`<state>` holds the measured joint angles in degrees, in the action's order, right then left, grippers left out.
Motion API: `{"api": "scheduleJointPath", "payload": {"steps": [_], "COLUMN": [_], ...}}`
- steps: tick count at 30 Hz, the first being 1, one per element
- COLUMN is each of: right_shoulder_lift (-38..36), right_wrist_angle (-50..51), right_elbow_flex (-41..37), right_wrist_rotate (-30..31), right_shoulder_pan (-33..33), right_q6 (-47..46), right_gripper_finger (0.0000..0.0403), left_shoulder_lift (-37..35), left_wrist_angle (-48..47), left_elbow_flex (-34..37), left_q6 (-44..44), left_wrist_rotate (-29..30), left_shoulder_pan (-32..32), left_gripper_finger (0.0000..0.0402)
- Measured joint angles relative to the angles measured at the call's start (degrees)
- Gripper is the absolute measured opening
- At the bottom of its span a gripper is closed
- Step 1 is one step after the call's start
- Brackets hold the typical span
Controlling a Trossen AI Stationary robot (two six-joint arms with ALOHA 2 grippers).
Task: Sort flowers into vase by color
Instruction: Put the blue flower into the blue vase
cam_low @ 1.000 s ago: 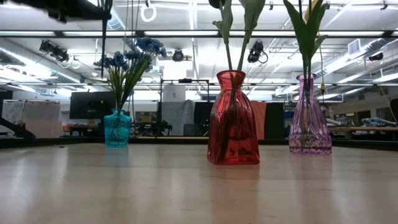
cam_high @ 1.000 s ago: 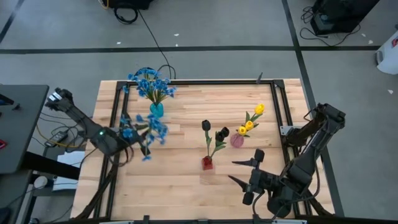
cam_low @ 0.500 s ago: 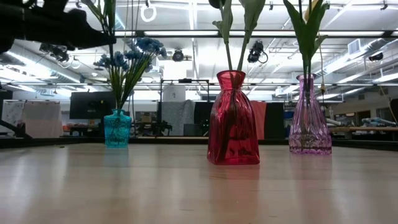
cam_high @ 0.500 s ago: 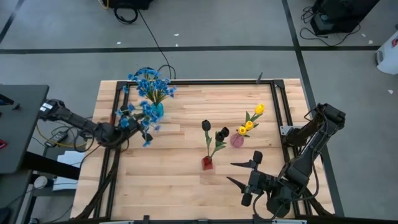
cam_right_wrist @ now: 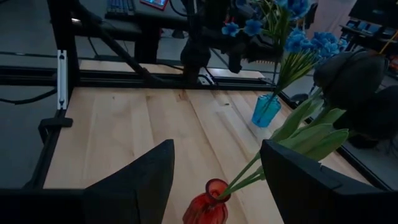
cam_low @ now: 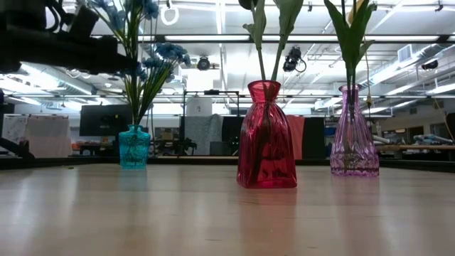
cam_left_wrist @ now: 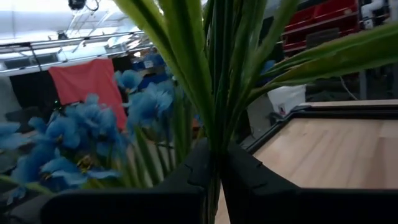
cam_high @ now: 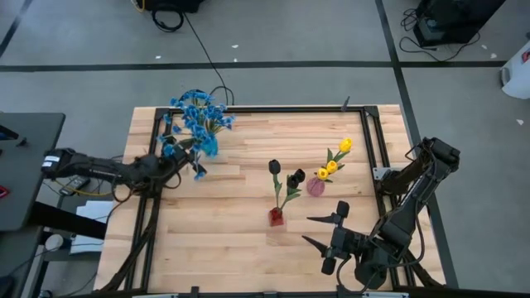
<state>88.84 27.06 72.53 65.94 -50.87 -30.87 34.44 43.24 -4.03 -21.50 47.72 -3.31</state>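
Note:
My left gripper (cam_high: 169, 160) is shut on a bunch of blue flowers (cam_high: 187, 150), held just left of the blue vase (cam_high: 208, 146), above the table. That vase stands at the far left and holds more blue flowers (cam_high: 199, 112). In the low view the held bunch (cam_low: 132, 28) stands upright above the blue vase (cam_low: 134, 147). The red vase (cam_high: 276, 217) holds dark tulips (cam_high: 285, 172). The pink vase (cam_high: 315, 187) holds yellow tulips (cam_high: 334, 161). My right gripper (cam_high: 325, 231) is open and empty near the front right. My left gripper pinches the green stems (cam_left_wrist: 214, 138) of the blue bunch between its two fingers (cam_left_wrist: 189, 171), below the leaves. The fingers reach in level from the table's left and lie across the stems. The bunch is upright and lifted clear, blossoms (cam_left_wrist: 93, 127) on top.
The dark frame rail (cam_high: 248, 108) runs along the table's far edge and sides. Bare wood (cam_high: 215, 240) lies at the near left and middle. The right wrist view shows the red vase (cam_right_wrist: 208, 210) close ahead and the dark tulips (cam_right_wrist: 354, 81) leaning over to one side.
My left gripper has carried the blue bunch toward the table's far edge and toward the blue vase, staying shut on it. The arm has stretched out level. The bunch now sits close beside the vase's blossoms.

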Motion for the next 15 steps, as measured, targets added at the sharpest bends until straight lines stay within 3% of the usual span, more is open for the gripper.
{"api": "scheduleJointPath", "payload": {"steps": [8, 15], "right_shoulder_lift": [0.0, 0.0], "right_wrist_angle": [0.0, 0.0], "right_elbow_flex": [0.0, 0.0], "right_wrist_rotate": [0.0, 0.0], "right_shoulder_pan": [0.0, 0.0], "right_q6": [0.0, 0.7], "right_gripper_finger": [0.0249, 0.0249], "left_shoulder_lift": [0.0, 0.0], "left_wrist_angle": [-0.3, -7.3], "left_elbow_flex": [1.0, 1.0], "left_q6": [1.5, 8.5], "left_wrist_rotate": [-5.0, -7.1], "left_shoulder_pan": [5.9, 11.3], "left_gripper_finger": [0.0028, 0.0028]}}
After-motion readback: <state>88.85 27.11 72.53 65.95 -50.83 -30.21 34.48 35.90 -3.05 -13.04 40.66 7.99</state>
